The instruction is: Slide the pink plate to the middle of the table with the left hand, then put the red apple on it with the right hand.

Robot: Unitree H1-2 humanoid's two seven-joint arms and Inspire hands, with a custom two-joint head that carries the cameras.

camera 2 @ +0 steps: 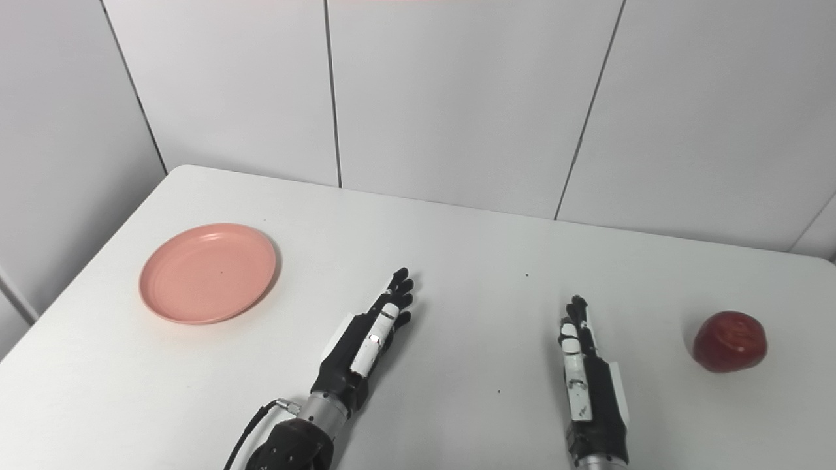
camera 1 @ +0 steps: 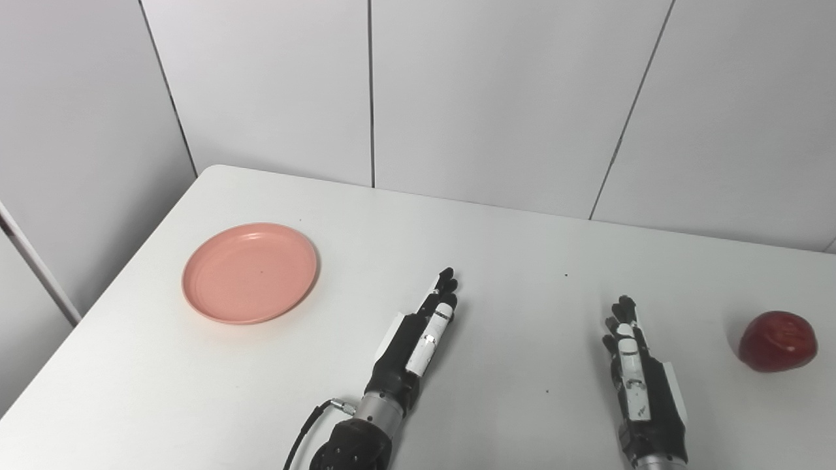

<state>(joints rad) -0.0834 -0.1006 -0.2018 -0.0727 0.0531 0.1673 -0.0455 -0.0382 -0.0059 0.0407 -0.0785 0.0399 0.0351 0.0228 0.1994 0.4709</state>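
**Plate waits by the left edge**

Pink plate (camera 1: 250, 272) lies near the table's (camera 1: 496, 248) left edge, unmoved. Left hand (camera 1: 418, 339) and right hand (camera 1: 637, 375) are held edge-on, fingers extended, holding nothing. Red apple (camera 1: 778, 341) sits near the right edge, within the right hand's reach.

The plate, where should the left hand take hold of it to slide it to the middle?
Probably the plate's near right rim, the edge closest to the left hand. It lies flat and shallow with a low raised lip, so fingers set over that lip from above could hook and drag it; a pinch from the side seems harder.
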